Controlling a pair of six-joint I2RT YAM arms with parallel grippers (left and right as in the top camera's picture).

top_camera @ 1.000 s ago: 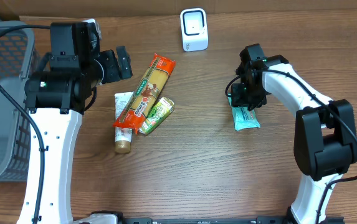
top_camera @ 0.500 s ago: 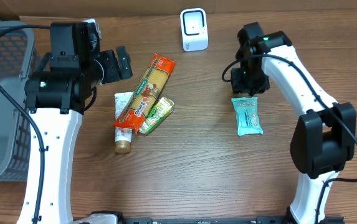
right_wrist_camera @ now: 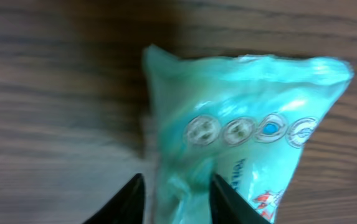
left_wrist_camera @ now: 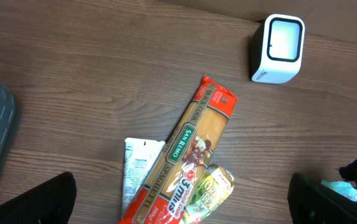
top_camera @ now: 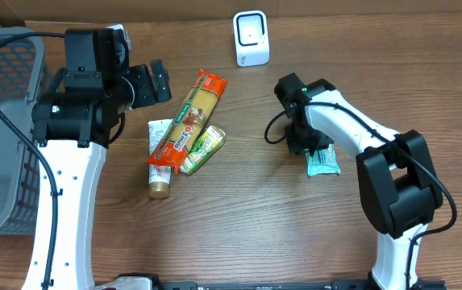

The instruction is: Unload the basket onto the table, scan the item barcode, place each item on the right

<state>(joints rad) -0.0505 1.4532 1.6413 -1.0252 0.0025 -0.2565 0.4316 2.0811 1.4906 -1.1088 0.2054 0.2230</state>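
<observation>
My right gripper (right_wrist_camera: 177,200) straddling one end of the teal packet (top_camera: 325,162), right half of the table (top_camera: 239,229), grip unclear, left gripper (left_wrist_camera: 181,211) spread wide, white scanner (top_camera: 251,38) at far edge, San Remo pasta (top_camera: 188,118) left of centre.

The left arm (top_camera: 73,189) and right arm (top_camera: 351,121) share smooth white links joined by boxy black joint housings. A thin black cable (top_camera: 13,40) runs along each, and the right gripper (right_wrist_camera: 175,193) has black, wedge-tipped jaws.
</observation>
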